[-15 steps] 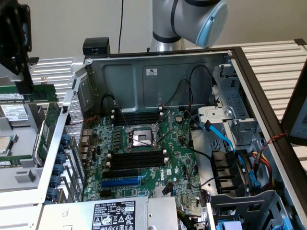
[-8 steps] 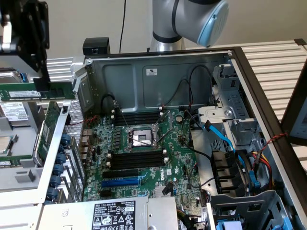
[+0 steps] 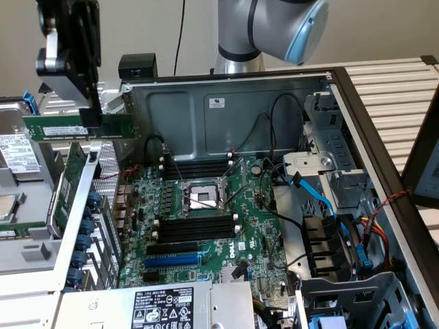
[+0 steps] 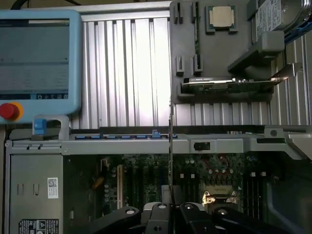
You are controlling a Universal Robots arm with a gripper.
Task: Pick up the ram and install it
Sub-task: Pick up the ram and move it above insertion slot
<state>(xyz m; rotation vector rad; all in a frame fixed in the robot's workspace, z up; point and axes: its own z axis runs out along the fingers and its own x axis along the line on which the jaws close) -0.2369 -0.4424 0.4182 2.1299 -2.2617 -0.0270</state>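
Observation:
In the exterior view my gripper hangs at the upper left, outside and above the open computer case's left wall. It is shut on the ram, a long thin green stick held level with its long edge down. The wrist view shows the ram edge-on as a thin line running out from between the black fingers of the gripper. The black memory slots lie on the motherboard on either side of the processor socket, well below and toward the exterior view's right of the ram.
A larger green expansion card with a metal bracket stands in a grey holder beside the case. A loose processor rests there too. A blue teach pendant lies on the ribbed table. Cables and drive bays crowd the case's right side.

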